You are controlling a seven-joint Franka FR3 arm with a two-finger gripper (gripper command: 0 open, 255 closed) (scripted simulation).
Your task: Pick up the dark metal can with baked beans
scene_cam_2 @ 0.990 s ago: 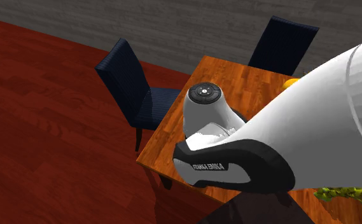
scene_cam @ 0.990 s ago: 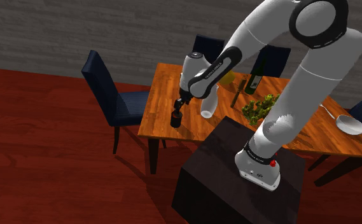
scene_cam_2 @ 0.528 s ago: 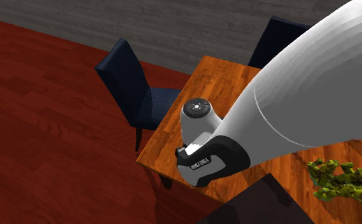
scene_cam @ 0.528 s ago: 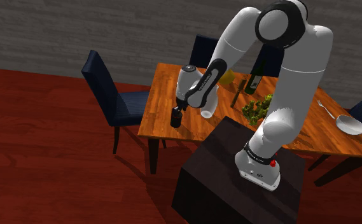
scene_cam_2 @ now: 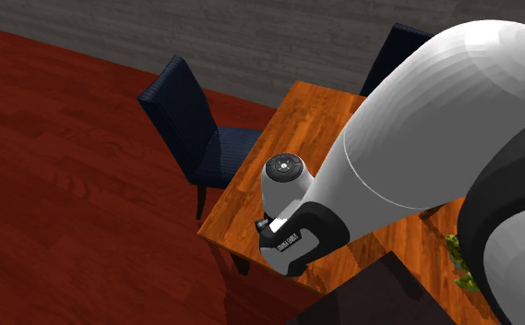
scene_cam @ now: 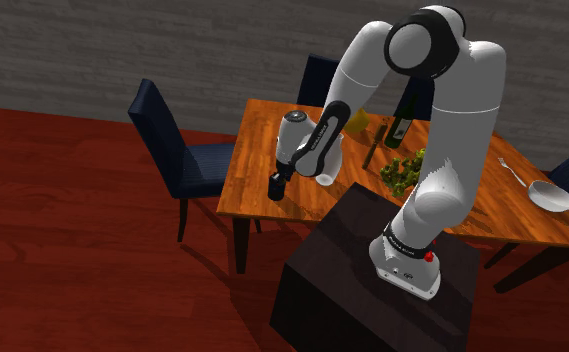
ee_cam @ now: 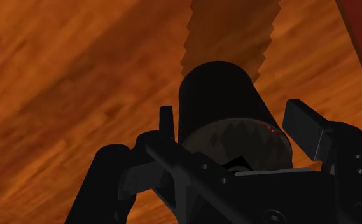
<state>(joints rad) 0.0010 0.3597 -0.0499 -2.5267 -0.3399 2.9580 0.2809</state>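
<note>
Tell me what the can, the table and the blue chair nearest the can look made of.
Can: near-black, smooth wall, faint dull sheen near its rim; likely metal, not certain.
Table: wood, orange-brown grain streaks, light gloss.
Chair: dark blue, matte, probably fabric; legs dark, material unclear.

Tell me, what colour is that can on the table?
The can is almost black, dark all over; the wrist view shows it best.
</note>
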